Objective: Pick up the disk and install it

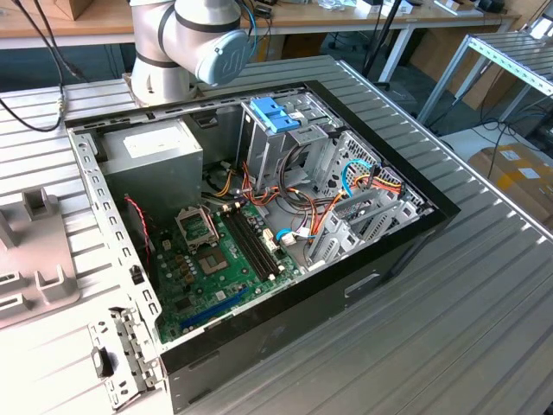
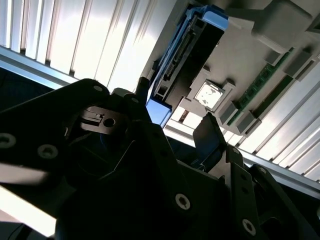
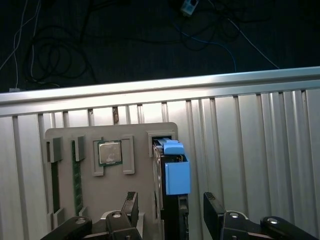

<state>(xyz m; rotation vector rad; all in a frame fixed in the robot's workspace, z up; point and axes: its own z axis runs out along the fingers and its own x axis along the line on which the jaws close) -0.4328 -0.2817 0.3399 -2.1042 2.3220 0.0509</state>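
Observation:
The disk [image 3: 176, 177] stands on edge in a slot of a grey holder tray [image 3: 140, 131] on the ribbed metal table; it is dark with bright blue side rails and a blue end tab. In the first wrist view my gripper [image 3: 171, 212] is open and straddles the disk, one finger on each side with a small gap to each rail. In the second wrist view the disk [image 2: 187, 55] runs away from the gripper [image 2: 172, 117], and one dark finger [image 2: 207, 135] rises beside it.
The holder tray also carries a processor chip [image 3: 109, 152] and memory sticks [image 3: 76, 175]. In the exterior view an open computer case [image 1: 259, 216] lies on the table, with a metal drive cage topped by a light blue latch [image 1: 275, 112]. The arm's base [image 1: 186, 43] stands behind it.

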